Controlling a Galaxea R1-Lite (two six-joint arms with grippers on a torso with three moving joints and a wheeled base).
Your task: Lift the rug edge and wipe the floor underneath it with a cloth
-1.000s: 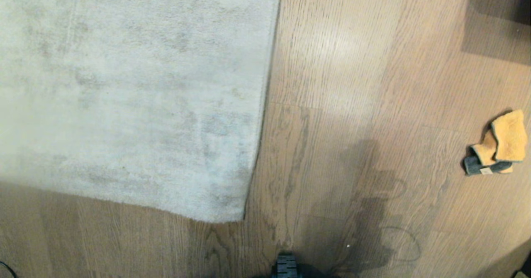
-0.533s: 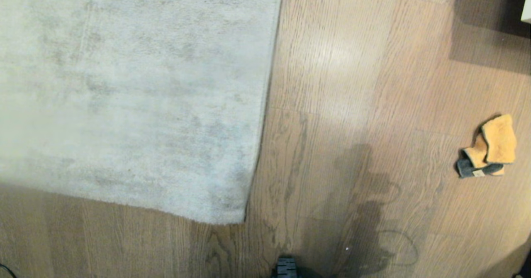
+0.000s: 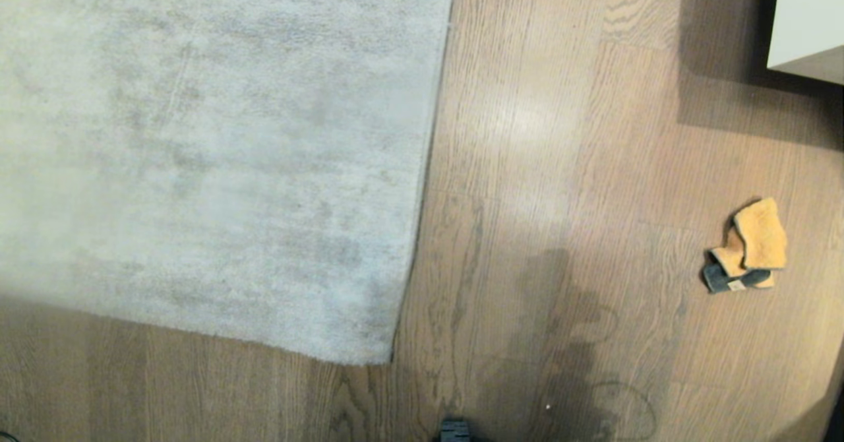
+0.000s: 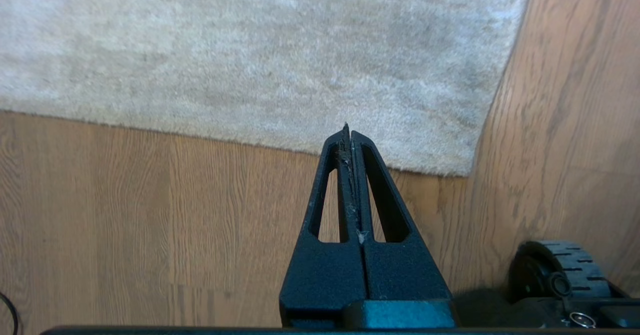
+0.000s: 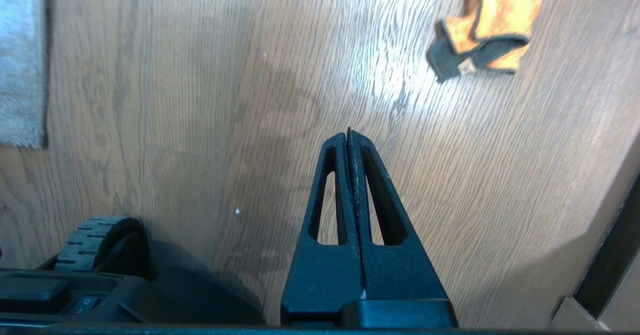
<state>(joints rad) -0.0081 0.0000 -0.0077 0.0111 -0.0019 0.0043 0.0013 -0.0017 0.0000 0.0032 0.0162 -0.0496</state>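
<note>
Nearer the frame's centre, the cloth (image 3: 748, 247).

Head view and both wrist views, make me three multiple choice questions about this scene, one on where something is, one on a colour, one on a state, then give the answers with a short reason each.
1. Where does the cloth lie?
A. On top of the rug
B. On the bare floor, apart from the rug, on the robot's right
C. Between the left gripper's fingers

2. What colours is the cloth?
A. Orange-tan with a dark grey part
B. All white
C. Blue and green

3. How does the rug edge lie?
A. Folded back, showing its underside
B. Flat on the floor
C. Held up by the right gripper

Answers:
1 B, the head view shows floor planks between rug and cloth.
2 A, the right wrist view shows orange fabric with a grey strip.
3 B, the border lies flat, and the left gripper and right gripper are both shut on nothing, above the floor.
</note>
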